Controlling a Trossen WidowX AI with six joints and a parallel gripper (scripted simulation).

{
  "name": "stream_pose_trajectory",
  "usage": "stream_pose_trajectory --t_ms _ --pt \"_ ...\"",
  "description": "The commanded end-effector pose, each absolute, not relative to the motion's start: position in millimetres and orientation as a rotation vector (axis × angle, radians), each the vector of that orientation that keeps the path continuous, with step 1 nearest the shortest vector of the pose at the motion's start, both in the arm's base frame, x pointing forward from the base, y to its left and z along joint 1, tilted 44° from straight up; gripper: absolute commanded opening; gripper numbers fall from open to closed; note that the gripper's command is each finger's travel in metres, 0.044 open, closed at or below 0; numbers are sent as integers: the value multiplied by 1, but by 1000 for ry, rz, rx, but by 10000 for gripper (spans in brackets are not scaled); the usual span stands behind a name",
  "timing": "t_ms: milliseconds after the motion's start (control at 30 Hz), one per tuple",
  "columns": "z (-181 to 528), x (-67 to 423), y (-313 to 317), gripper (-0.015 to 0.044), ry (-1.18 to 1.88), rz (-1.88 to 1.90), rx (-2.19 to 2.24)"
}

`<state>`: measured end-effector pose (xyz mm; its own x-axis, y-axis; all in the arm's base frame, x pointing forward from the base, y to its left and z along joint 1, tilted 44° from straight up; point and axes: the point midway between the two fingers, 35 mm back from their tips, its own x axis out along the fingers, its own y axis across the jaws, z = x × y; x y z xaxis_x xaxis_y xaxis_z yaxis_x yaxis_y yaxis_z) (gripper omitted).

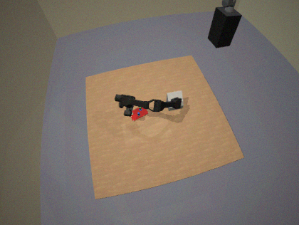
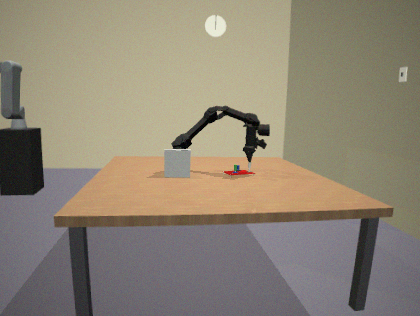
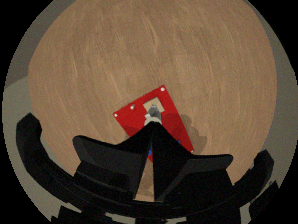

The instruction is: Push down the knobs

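Note:
The red circuit board stands low over the table, turned at an angle. My gripper is shut and empty, pointing down over the board. Its tips are right above or touching a pale grey knob; which of the two I cannot tell. The knob stands upright beside a beige patch on the board. Blue and green parts stand on the board; in the wrist view the fingers mostly hide them. The second knob and both seats cannot be made out.
A light grey block stands at the arm's base on the wooden table. White dots mark the board's corners. A black pedestal with another grey arm stands away from the table.

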<state>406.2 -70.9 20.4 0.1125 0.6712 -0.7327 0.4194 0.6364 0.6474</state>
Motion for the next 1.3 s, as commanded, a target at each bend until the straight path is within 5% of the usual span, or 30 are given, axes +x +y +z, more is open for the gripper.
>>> stream_pose_trajectory --t_ms 0,1267 --pt "19 407 -68 0 1510 235 958" --pt "13 408 -62 0 1510 235 958"
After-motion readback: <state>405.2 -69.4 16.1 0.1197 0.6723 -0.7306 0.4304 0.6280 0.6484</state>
